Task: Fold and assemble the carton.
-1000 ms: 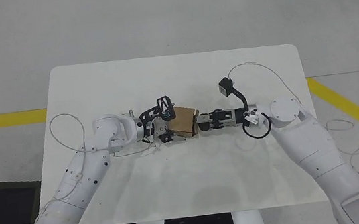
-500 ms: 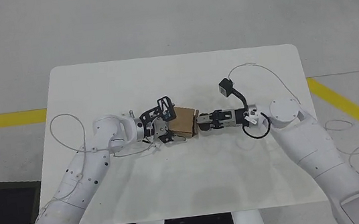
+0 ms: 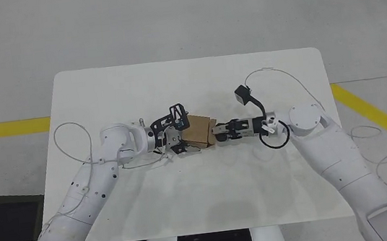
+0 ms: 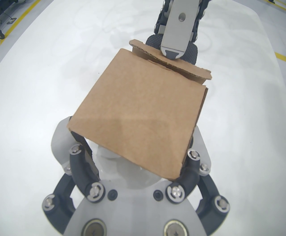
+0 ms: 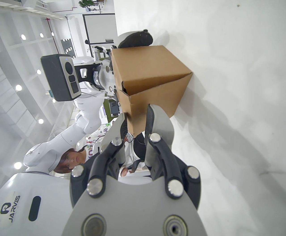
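A small brown carton [image 3: 196,132] is held up above the middle of the white table [image 3: 188,77], between both arms. My left gripper [image 3: 174,134] is wide open around the carton [image 4: 143,111] at one end, with a finger [image 4: 78,152] on each side wall. At the opposite end, my right gripper [image 3: 217,133], part open, presses its fingertips against a flap [image 4: 172,62] that sticks out from the carton. In the right wrist view this gripper's fingertips are apart against the flap's face. The carton's inside is hidden.
The left arm's wrist camera [image 5: 60,77] sits close behind the carton. A thin white cable [image 3: 286,73] loops over the table near the right arm, and another [image 3: 71,132] near the left. Bare tabletop lies at the back and front.
The right arm has edged slightly toward the carton. The carton and the left gripper have stayed put.
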Controlling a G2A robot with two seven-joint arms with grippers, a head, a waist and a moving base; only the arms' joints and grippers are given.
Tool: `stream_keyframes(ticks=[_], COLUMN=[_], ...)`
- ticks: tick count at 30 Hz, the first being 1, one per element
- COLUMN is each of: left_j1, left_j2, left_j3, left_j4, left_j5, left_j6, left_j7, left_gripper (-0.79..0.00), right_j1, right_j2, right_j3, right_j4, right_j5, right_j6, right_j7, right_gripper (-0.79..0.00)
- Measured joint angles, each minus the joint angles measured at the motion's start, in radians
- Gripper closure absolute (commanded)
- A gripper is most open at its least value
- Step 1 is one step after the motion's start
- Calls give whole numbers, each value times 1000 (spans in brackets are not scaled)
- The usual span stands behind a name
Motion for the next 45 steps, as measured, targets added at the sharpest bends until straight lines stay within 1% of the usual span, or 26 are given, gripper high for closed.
stream_keyframes(ticks=[10, 23, 28, 35, 39, 45], left_j1=[1, 2, 2, 3, 3, 4], left_j2=[0, 0, 0, 0, 0, 0], left_j3=[-1, -2, 0, 1, 1, 1], left_j4=[-1, -3, -7, -7, -6, -7], left_j5=[4, 2, 6, 6, 5, 4], left_j6=[0, 1, 1, 0, 0, -1], left_j7=[3, 5, 6, 5, 2, 0], left_gripper=[-785, -785, -785, -785, -785, -785], right_j1=[-1, 33, 49, 62, 55, 27], right_j2=[3, -7, -13, -18, -13, 5], right_j3=[-3, -33, -47, -54, -38, 2], right_j4=[-25, -22, -19, 2, 2, -37], right_j5=[-26, -51, -50, -44, -48, -61], right_j6=[24, 39, 39, 27, 26, 41], right_j7=[0, 6, 4, 6, 10, 21], right_gripper=[-135, -95, -111, -200, -203, -191])
